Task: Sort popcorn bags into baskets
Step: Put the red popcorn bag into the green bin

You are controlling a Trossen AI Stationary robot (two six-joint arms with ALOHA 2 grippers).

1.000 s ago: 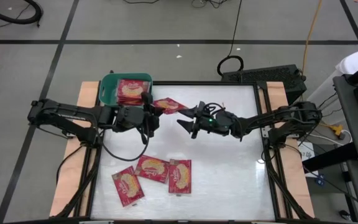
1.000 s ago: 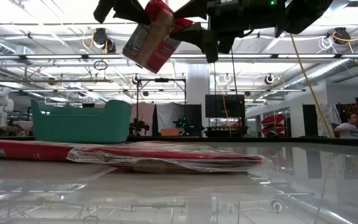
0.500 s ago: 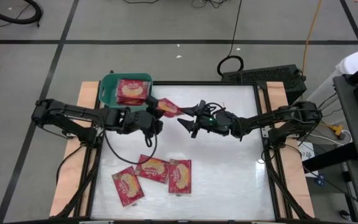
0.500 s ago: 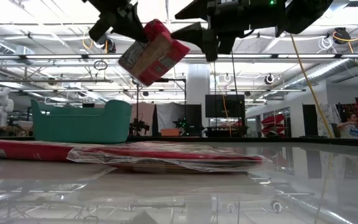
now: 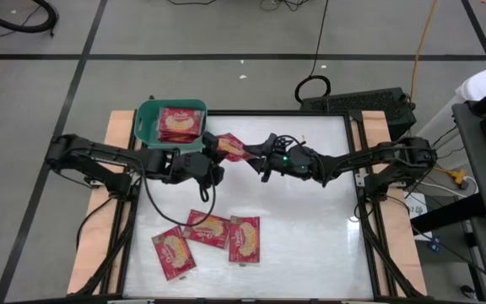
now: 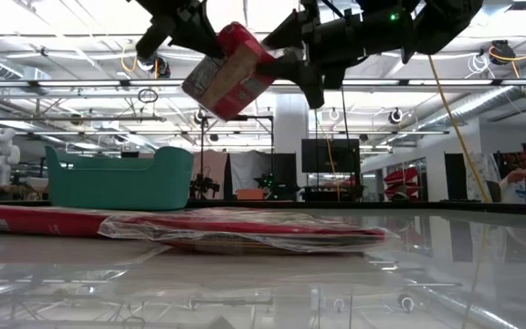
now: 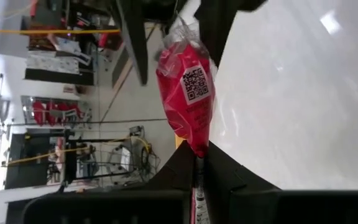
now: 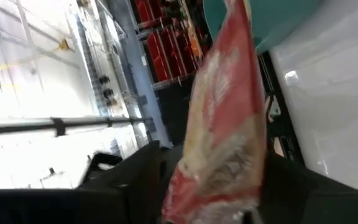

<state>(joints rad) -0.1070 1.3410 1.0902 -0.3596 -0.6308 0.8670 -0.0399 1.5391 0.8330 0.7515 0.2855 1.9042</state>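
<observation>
One red popcorn bag (image 5: 230,146) hangs in the air between both arms, right of the teal basket (image 5: 146,114), which holds several bags (image 5: 180,125). My left gripper (image 5: 213,154) is shut on the bag's left end. My right gripper (image 5: 253,152) is open, and its fingers stand above and below the bag's other end (image 6: 261,57); whether they touch it, I cannot tell. In the right wrist view the bag (image 8: 225,124) fills the gap between the fingers. Three more bags (image 5: 209,230) lie flat near the table's near edge. My left gripper pinches the bag's end seam (image 7: 196,146) between its two shut fingers, slanting down from the table's left side. The bag (image 7: 188,93) sticks out beyond the fingers with its QR-code face showing. It is lifted clear of the table (image 6: 229,71) and tilted.
The basket (image 6: 121,178) stands at the table's far left corner. The three loose bags (image 6: 245,228) lie near the front, left of centre. The table's right half (image 5: 310,228) is bare glossy surface. A black box and cables sit beyond the far edge.
My right gripper has barely moved, and its open fingers now stand around the bag's free end. My left gripper has lowered the bag a little, and the bag has tipped slightly.
</observation>
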